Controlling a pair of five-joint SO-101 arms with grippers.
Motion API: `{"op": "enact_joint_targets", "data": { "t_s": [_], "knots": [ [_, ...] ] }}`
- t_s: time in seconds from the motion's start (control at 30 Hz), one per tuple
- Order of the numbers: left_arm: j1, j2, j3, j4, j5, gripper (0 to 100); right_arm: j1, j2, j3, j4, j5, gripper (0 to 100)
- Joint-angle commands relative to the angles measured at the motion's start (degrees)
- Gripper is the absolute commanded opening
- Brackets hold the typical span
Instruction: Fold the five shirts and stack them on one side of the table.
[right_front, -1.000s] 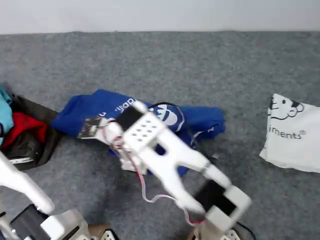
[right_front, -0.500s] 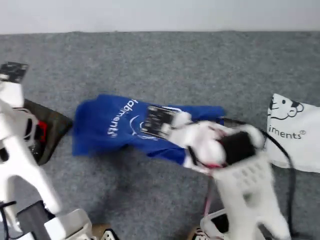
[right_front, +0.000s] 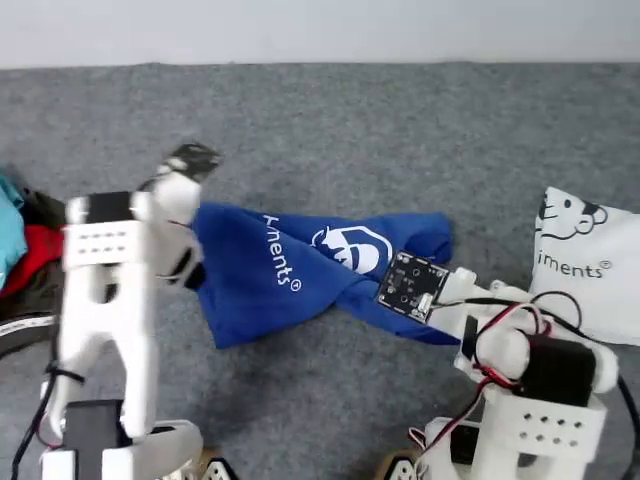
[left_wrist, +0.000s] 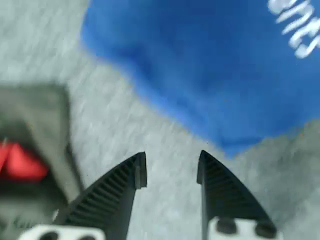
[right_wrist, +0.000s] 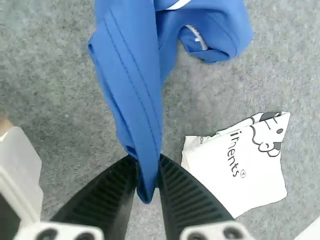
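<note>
A blue shirt (right_front: 290, 270) with white print lies crumpled across the middle of the grey table (right_front: 330, 130). My right gripper (right_wrist: 148, 165) is shut on a hanging fold of the blue shirt (right_wrist: 135, 75), holding it above the table at the shirt's right end. My left gripper (left_wrist: 167, 167) stands open with nothing in it, just above bare table beside the left edge of the blue shirt (left_wrist: 200, 65). In the high view the left gripper (right_front: 183, 268) sits between that edge and the pile of clothes. A folded white shirt (right_front: 590, 270) lies at the right edge.
A pile of unfolded shirts sits at the left edge: a teal one (right_front: 10, 225), a red one (right_front: 35, 250) and a dark one (right_front: 45, 290). The dark shirt (left_wrist: 35, 130) lies close to my left gripper. The white shirt (right_wrist: 240, 160) lies near the right gripper.
The right arm has swung from the centre left to the right, dragging the blue shirt out with it. The left arm has come in from the left edge to the shirt's left side.
</note>
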Motion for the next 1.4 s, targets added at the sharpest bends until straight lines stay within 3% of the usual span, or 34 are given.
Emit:
{"op": "enact_joint_targets", "data": {
  "t_s": [0.0, 0.13, 0.4, 0.97, 1.17, 1.37],
  "knots": [
    [7.1, -1.8, 3.0, -7.6, 1.8, 18, 0.8, -1.7, 1.6, -2.9, 0.6, 0.9],
    [11.3, 1.9, 5.9, -11.5, 1.8, 18, 1.0, -2.2, 3.5, -5.2, -0.8, 0.9],
    [11.3, 15.8, 5.4, -12.0, -1.1, 18, 0.9, -2.0, 3.9, -7.1, -4.7, 0.9],
    [6.9, 17.2, 5.6, -15.2, -7.4, 22, 1.1, -2.2, 3.6, -6.5, -4.8, 0.9],
    [7.2, 24.0, 1.4, -11.3, -7.2, 20, 1.1, -2.2, 3.6, -6.6, -4.8, 0.9],
    [7.8, 32.4, -7.0, -4.3, -7.5, 8, 1.1, -2.2, 3.5, -6.6, -4.8, 0.9]
  ]
}}
